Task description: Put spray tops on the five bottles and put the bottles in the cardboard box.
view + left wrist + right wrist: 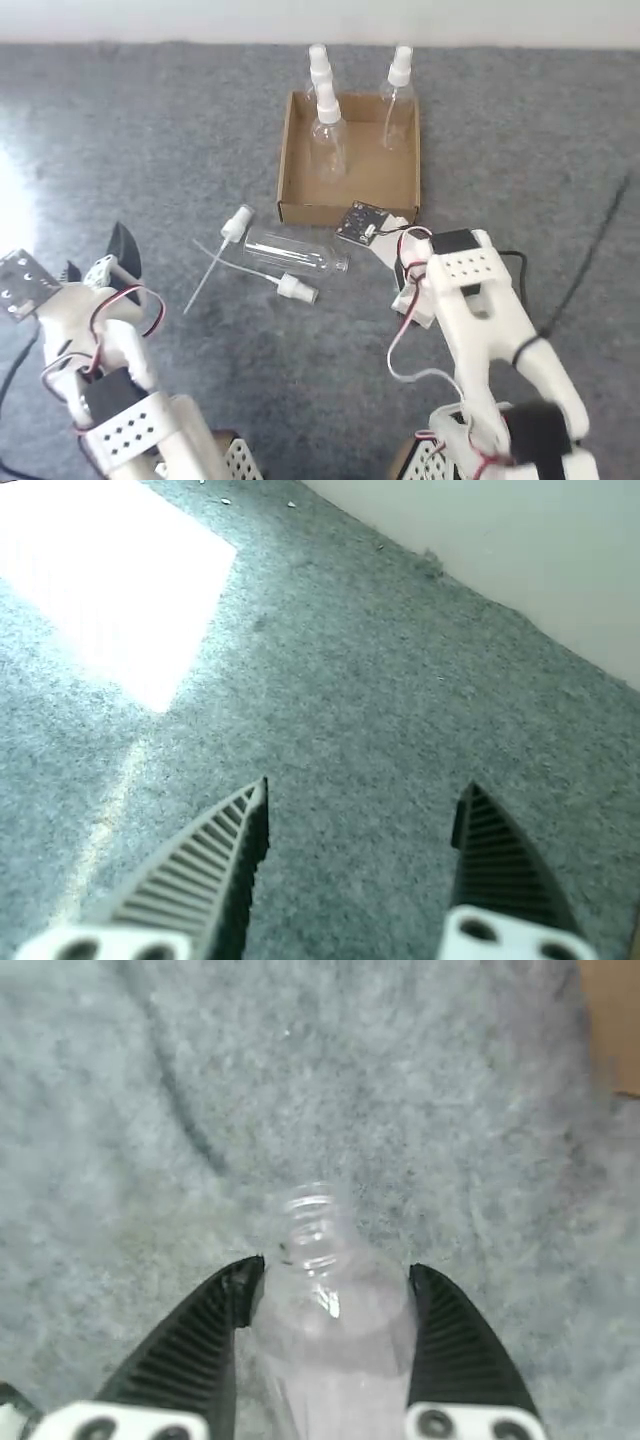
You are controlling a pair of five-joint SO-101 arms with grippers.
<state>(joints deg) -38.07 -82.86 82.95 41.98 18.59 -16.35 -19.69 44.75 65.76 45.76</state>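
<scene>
While left end effector (366, 784) gapes, right end effector (335, 1264) clenched around bottle (318, 1235) (uncapped)

Grey carpet (150, 130): cardboard box (330, 212), bottle (295, 252), spray tops (237, 224).
</scene>
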